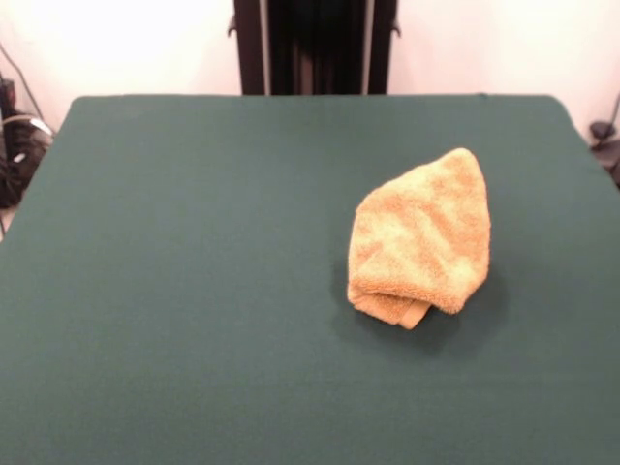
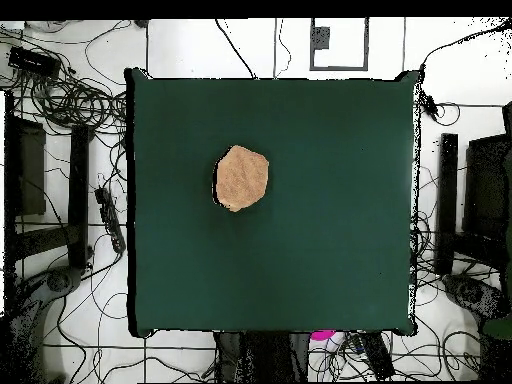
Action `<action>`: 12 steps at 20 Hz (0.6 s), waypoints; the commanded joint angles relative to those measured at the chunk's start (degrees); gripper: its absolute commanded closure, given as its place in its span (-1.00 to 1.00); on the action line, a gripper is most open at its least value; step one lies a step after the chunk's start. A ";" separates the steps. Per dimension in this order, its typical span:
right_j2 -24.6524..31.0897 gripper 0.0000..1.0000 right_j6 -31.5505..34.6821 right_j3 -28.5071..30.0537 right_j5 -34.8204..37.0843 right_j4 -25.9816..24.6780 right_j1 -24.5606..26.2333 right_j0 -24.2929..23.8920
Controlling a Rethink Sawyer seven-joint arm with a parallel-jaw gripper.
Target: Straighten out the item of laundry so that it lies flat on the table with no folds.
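Mustard-yellow fluffy towel (image 1: 422, 235) folded over itself in a thick bundle, on green table (image 1: 194, 291), tool out of sight

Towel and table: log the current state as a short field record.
item: mustard-yellow towel
state: folded over on itself, bunched into a rounded lump, not flat
visible fold: thick doubled edge at the end nearest the front camera
surface: dark green table
position: overhead view shows it left of the table's centre, well inside the edges
arm and gripper: not in view; only the dark pedestal at the far side
task status: straightening not yet done
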 commanded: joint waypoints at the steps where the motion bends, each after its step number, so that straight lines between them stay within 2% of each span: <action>1: 10.34 -1.00 -18.27 15.51 -2.97 -3.59 -1.02 -3.44; 12: 13.50 -1.00 -16.66 19.24 -3.98 -8.60 -4.32 -7.17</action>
